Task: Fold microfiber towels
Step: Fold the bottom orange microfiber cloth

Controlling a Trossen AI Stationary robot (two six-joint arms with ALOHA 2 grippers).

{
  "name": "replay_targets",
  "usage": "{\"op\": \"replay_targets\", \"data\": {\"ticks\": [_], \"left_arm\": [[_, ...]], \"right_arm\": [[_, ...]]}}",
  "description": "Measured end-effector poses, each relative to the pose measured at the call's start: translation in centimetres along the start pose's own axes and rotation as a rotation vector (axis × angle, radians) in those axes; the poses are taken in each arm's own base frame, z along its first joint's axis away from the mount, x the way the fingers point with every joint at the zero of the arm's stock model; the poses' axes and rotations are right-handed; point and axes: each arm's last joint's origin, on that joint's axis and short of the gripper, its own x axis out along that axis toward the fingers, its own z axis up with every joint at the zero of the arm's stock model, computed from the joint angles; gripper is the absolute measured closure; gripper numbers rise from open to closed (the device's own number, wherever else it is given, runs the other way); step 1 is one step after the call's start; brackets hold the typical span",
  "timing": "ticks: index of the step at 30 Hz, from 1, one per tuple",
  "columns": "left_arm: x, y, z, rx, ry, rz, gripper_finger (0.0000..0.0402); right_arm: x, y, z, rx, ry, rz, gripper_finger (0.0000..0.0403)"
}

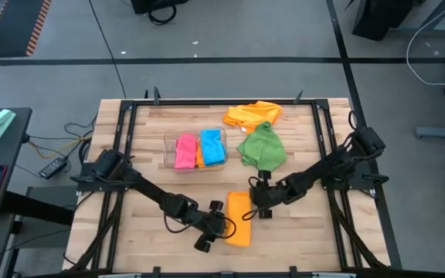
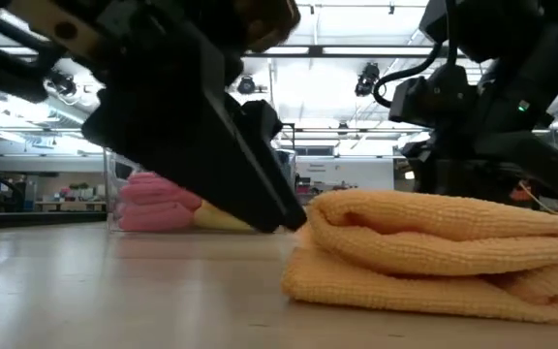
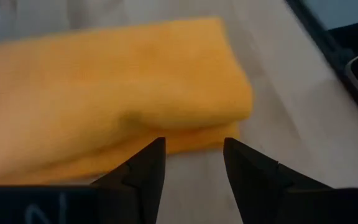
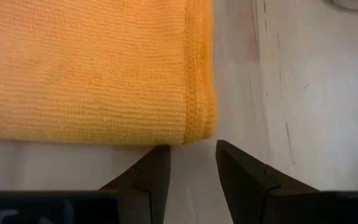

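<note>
Landmark: clear plastic bin (image 1: 168,151), standing on the wooden worktop (image 1: 145,123).

- Pink towel (image 1: 185,150), folded, inside the bin; blue towel (image 1: 212,147), folded, just beside it in the same bin, with a strip of orange cloth showing between them.
- Loose orange towel (image 1: 253,114), crumpled, beyond the bin's right end, toward the worktop's far edge.
- Green towel (image 1: 263,147), bunched, just right of the bin, touching the loose orange towel.
- Folded orange towel (image 1: 239,218), a narrow rectangle lying flat, nearer the front edge than the bin and to its right; layers stacked, as the low view (image 2: 434,254) shows.
- Left claw (image 1: 221,225), at the folded towel's left edge, on the side nearer the bin; fingers (image 3: 146,167) parted with nothing between them, tips just short of the cloth.
- Right claw (image 1: 257,205), at the folded towel's right edge, between it and the green towel; fingers (image 4: 152,169) parted, nothing gripped, tips by the towel's corner.
</note>
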Motion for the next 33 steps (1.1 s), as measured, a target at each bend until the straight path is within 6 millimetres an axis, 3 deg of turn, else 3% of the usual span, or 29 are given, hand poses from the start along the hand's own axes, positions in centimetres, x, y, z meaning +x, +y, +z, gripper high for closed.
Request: {"op": "replay_targets", "data": {"ticks": [5, 14, 20, 26, 33], "left_arm": [[-0.8, -0.9, 0.6, 0.140, -0.036, 0.021, 0.0230], [-1.2, -3.6, 0.0, 0.638, -0.028, 0.151, 0.0193], [-0.1, -3.6, -0.2, 0.857, -0.036, 0.221, 0.0145], [1.4, -3.6, -1.4, 1.121, 0.011, 0.243, 0.0136], [1.8, -3.4, -1.0, 1.168, -0.035, 0.263, 0.0157]], "right_arm": [[-0.5, 0.8, 0.1, -0.030, 0.022, 0.001, 0.0264], [-1.5, 2.8, 0.0, -0.042, -0.009, 0.017, 0.0264], [-1.7, 3.3, 0.2, -0.010, -0.057, -0.001, 0.0264], [-2.1, 4.1, 0.2, 0.000, -0.093, 0.023, 0.0264], [-2.6, 5.0, 0.1, 0.014, -0.128, 0.025, 0.0264]]}}
